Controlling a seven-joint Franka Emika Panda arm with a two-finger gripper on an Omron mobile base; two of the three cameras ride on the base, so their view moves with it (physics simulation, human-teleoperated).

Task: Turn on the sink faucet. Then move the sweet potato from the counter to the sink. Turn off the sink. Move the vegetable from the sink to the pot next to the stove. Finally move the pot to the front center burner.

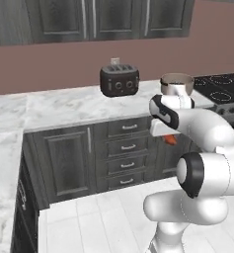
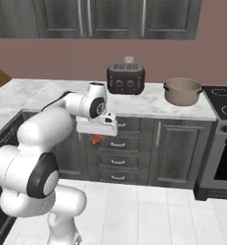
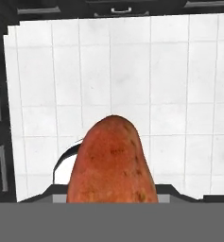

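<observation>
One sweet potato (image 3: 112,160), clamped in the gripper (image 2: 96,139) mid-air over white floor tiles (image 3: 179,71), well short of the counter (image 2: 148,106). One pot (image 2: 182,91) up there beside the stove (image 2: 222,103), one toaster (image 2: 126,78) too. Dark cabinets (image 2: 172,153), brownish wall.

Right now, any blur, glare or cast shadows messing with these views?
Left base view: sharp, flat lighting, no glare on the counter. Right base view: same, pot crisp, only faint shading under it. Hand view: sweet potato looms large and soft-textured, floor tiles washed bright.
</observation>
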